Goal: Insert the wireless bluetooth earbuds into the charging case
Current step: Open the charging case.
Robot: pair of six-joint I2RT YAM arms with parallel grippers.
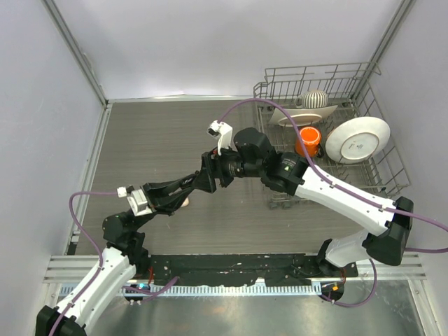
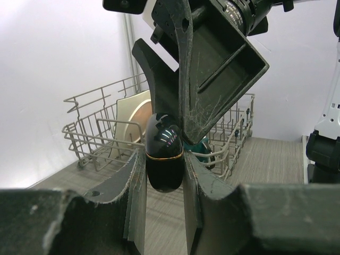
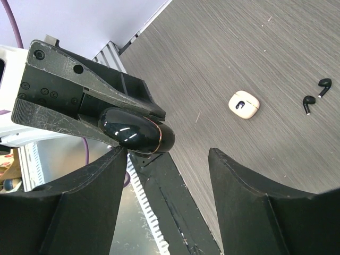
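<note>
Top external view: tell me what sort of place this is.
Most likely a robot test cell in a lab, not a home kitchen: plain white walls box in a wood-grain table, two robot arms are bolted at its near edge, and a dish rack holds plates.

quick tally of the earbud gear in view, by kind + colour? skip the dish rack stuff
Black charging case: 1
White charging case: 1
Black earbuds: 2
Total: 4
</note>
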